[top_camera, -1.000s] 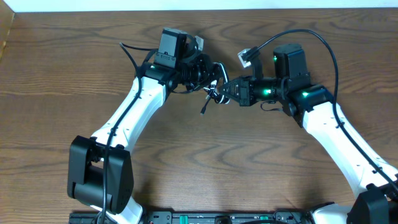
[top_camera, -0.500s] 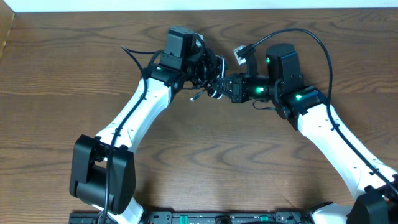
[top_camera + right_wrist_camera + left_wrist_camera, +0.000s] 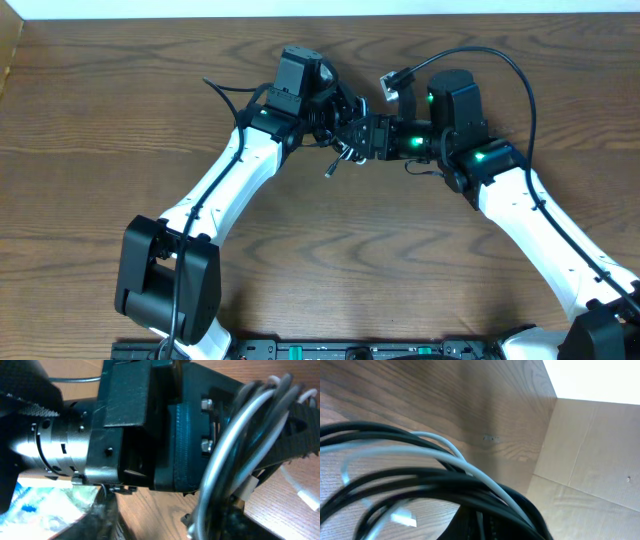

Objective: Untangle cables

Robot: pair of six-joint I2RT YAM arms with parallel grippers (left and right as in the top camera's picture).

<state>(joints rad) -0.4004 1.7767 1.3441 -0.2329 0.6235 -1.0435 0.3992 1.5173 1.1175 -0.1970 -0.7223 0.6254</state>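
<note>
The cables (image 3: 343,148), a tangle of thin black and white loops, hang between the two grippers at the table's back middle. A loose plug end (image 3: 328,170) dangles below them. My left gripper (image 3: 338,118) is shut on the bundle. In the left wrist view the black and white cables (image 3: 445,460) arc across just above its fingers (image 3: 485,527), with a white plug (image 3: 402,519) beside them. My right gripper (image 3: 362,135) sits just to the right and is open. In the right wrist view the cables (image 3: 235,445) run past its right finger, and bare wood shows between its fingers (image 3: 100,520).
A cardboard wall (image 3: 590,460) stands at the table's edge; it also shows at the far left as a cardboard strip (image 3: 10,50). The right arm's thick black wire (image 3: 500,60) arches over its wrist. The left arm's black gripper body (image 3: 150,425) fills much of the right wrist view.
The right gripper's jaws have opened. The left arm has shifted right, closer to the right gripper. The cables' loose end has swung down again.
</note>
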